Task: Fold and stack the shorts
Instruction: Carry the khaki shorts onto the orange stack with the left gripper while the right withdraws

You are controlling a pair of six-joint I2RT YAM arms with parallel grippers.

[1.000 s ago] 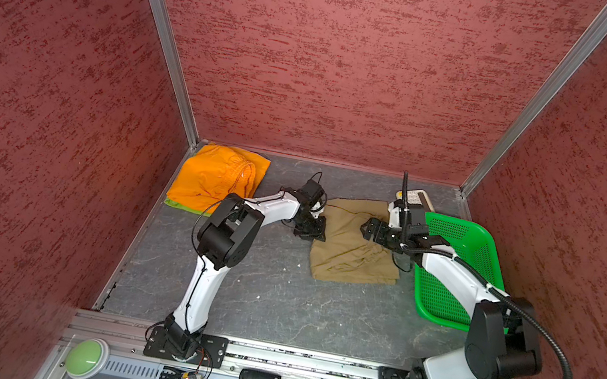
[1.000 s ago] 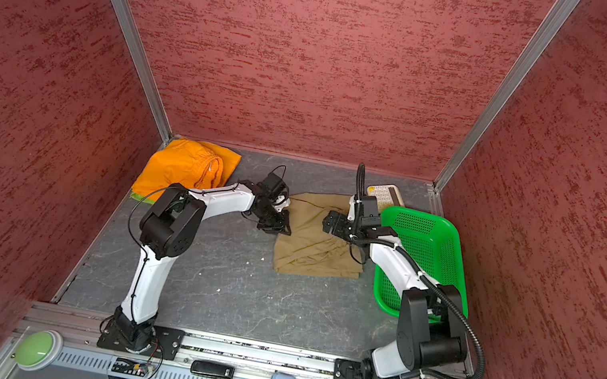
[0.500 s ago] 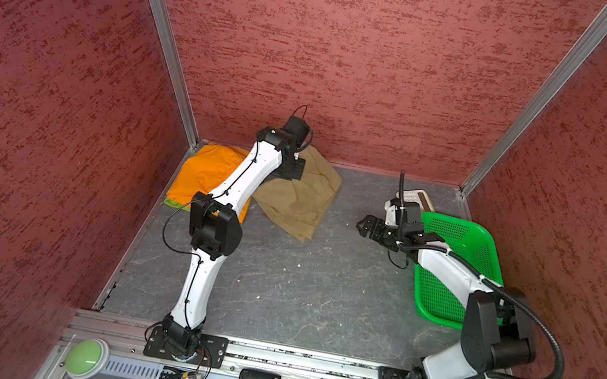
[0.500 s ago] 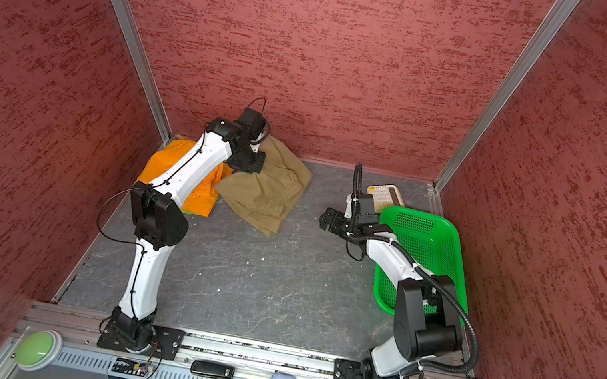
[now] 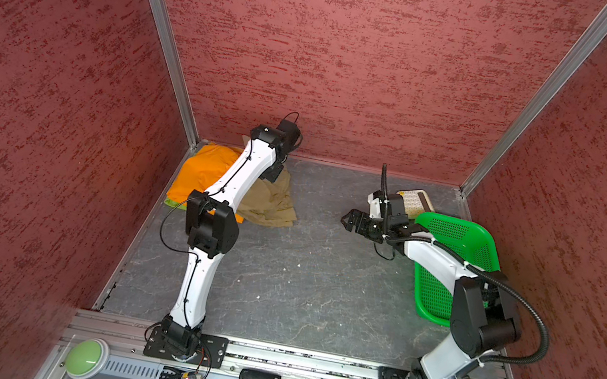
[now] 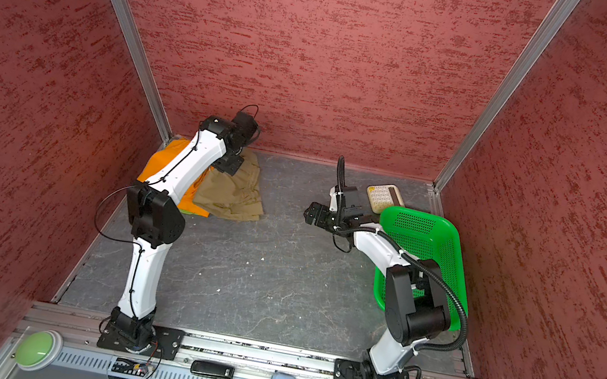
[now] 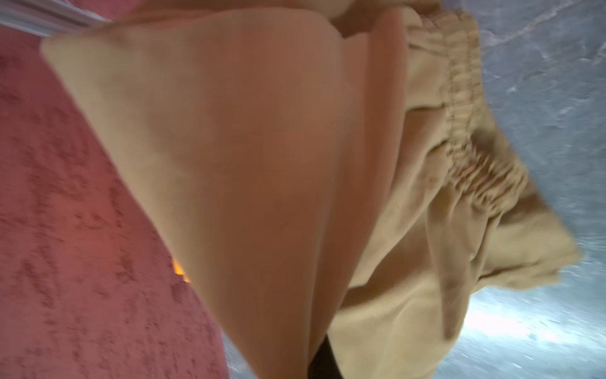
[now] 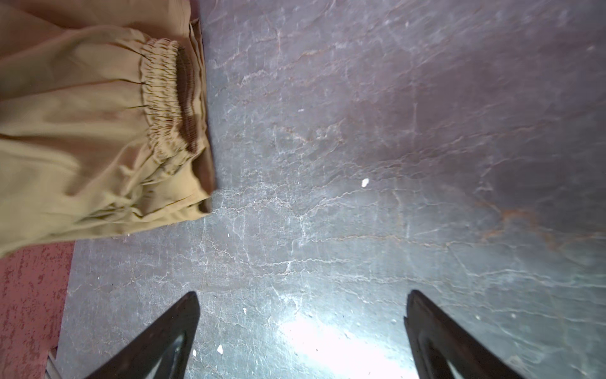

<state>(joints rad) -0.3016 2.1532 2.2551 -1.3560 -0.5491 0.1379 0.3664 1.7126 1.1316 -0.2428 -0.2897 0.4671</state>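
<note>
Slate tabletop [image 5: 298, 282] holds one khaki shorts [image 5: 269, 205], one orange shorts [image 5: 199, 172], perhaps one lime pair [image 5: 169, 201].

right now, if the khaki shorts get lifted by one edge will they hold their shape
Likely floppy: the khaki shorts sag in soft creases. Probably light, since the cloth looks thin. The gathered waistband may stretch if pulled.

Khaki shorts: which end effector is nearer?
Left. The left end effector is shut on the khaki shorts by the orange shorts; the right end effector hangs open, apart from them, near the green basket.
</note>
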